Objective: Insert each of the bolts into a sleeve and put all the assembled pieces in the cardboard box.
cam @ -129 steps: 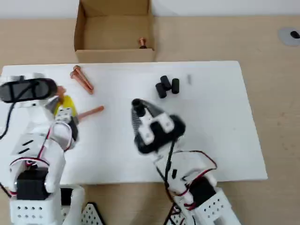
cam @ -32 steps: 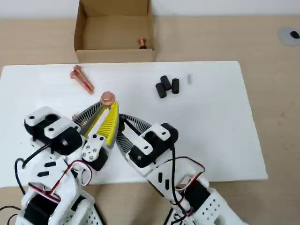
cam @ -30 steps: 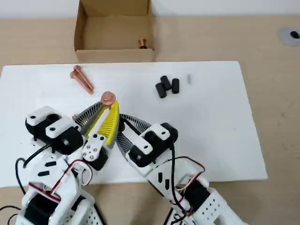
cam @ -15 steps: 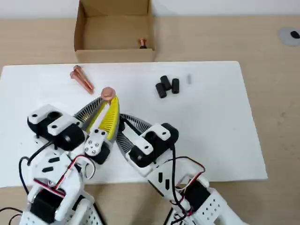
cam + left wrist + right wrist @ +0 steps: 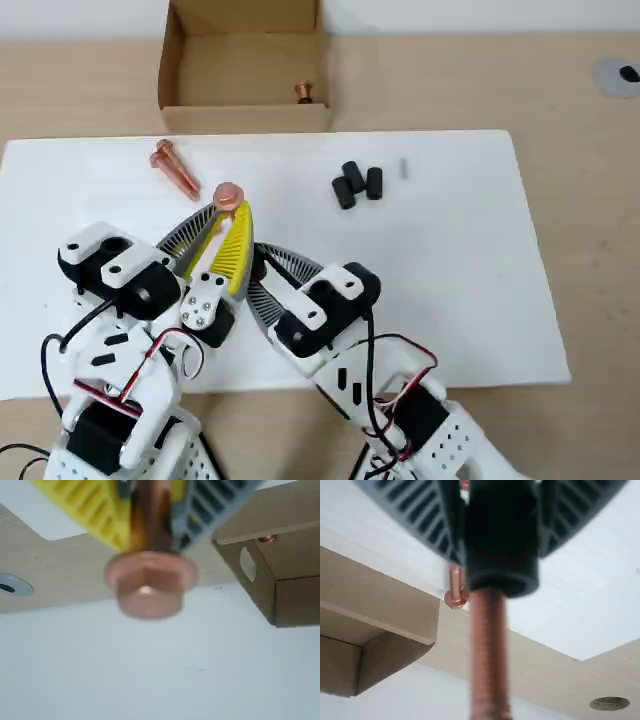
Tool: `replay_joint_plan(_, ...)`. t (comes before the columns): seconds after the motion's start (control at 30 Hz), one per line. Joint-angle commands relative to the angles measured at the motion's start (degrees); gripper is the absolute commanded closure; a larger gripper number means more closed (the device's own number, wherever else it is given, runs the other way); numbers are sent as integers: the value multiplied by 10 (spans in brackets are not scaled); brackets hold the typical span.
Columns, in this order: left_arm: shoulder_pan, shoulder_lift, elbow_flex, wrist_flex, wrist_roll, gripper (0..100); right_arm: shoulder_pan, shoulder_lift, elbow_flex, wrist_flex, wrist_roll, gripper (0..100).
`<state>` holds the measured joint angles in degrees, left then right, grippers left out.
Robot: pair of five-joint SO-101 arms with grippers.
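Observation:
My left gripper [image 5: 228, 212], with one yellow and one grey finger, is shut on a copper bolt [image 5: 227, 196] whose head points up. In the left wrist view that bolt's head [image 5: 150, 582] sticks out past the left gripper [image 5: 150, 530]. My right gripper [image 5: 257, 268] sits just to the right of and partly under it, shut on a black sleeve [image 5: 502, 565]. The bolt's shaft [image 5: 487, 655] runs into the sleeve's end. The cardboard box [image 5: 245, 65] stands at the far edge with one assembled piece [image 5: 304, 92] inside.
Two loose bolts [image 5: 175, 168] lie on the white sheet [image 5: 450, 280] at the far left. Three black sleeves [image 5: 357, 183] sit in a cluster at the far middle. The right half of the sheet holds nothing else.
The arms, apart 4.3 s ago, have come together, bolt meeting sleeve. Over the last second my left gripper has shifted the bolt slightly toward the far side; the right arm stays still.

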<state>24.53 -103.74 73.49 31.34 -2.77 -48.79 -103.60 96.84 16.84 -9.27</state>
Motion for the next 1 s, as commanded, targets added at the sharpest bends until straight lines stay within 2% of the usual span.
replay_joint_plan(0.0, -5, -3, -4, -13, -4, 992, -7, -23, 0, -1, -2, 989)
replay_joint_plan(0.37, -2, -3, -36, 71, -4, 993, -7, -23, 0, -1, -2, 989)
replay_joint_plan(0.97, 9, 0, -75, 96, -4, 993, -7, -23, 0, -1, -2, 989)
